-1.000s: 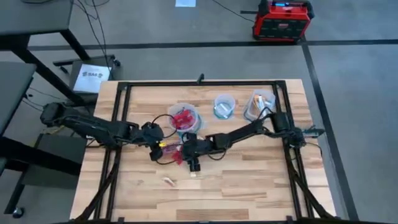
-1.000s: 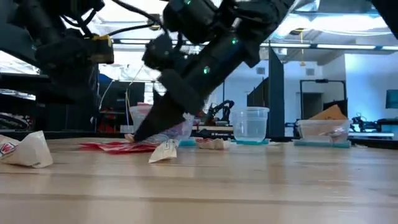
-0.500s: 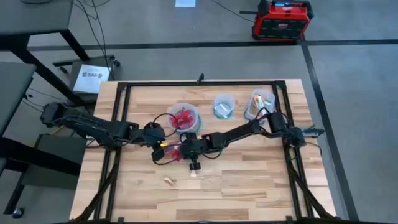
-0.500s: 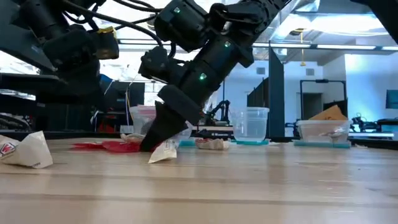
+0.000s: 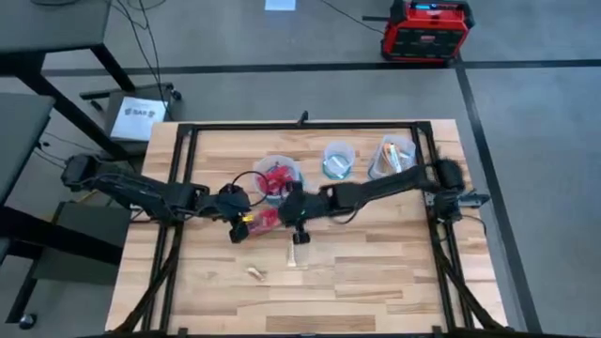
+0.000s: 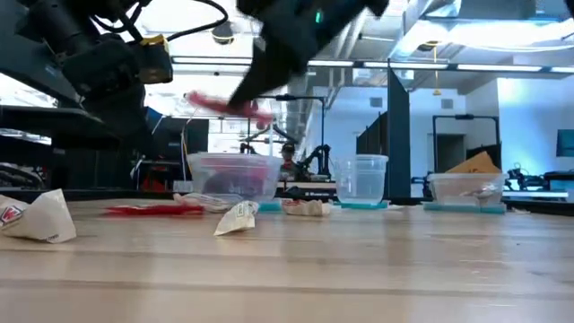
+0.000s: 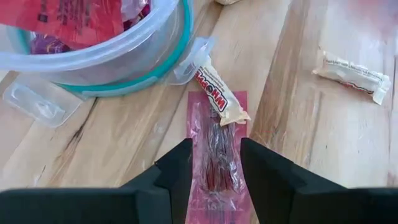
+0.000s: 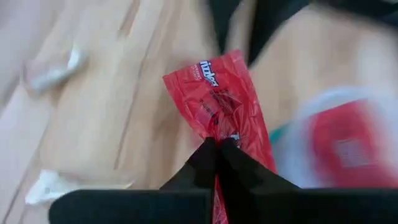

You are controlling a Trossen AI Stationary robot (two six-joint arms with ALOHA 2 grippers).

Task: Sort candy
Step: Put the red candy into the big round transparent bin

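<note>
My right gripper (image 8: 217,148) is shut on a red candy packet (image 8: 214,102) and hangs high over the table (image 6: 249,90), in front of the clear container (image 6: 233,175) that has red candy in it. My left gripper (image 7: 216,146) stands open and low; its fingers stand at the two long edges of a flat red candy packet (image 7: 214,140) lying on the wood. A white-wrapped candy (image 7: 217,93) lies across that packet's far end and has its other end at the clear tab low by the container. In the high view the left gripper (image 5: 244,223) is just left of the right one (image 5: 293,211). My right gripper pinches the red packet about midway along its length (image 8: 210,134) between its two shut fingertips. The packet is lifted clear and sticks out sideways from the fingers, nearly level (image 6: 220,103). My left gripper: I cannot tell whether its fingers (image 7: 180,162) touch the flat packet's edges.
Two more clear blue-rimmed containers stand at the far side, one (image 5: 338,160) in the middle and one (image 5: 392,155) to the right with candy in it. White-wrapped candies lie loose on the wood (image 5: 294,261), (image 5: 254,272), (image 7: 351,74).
My right gripper, which was down at the table among the candy, has gone up and toward the far edge with a red packet shut between its fingers; the packet is now lifted clear, at the height above the container's rim.
</note>
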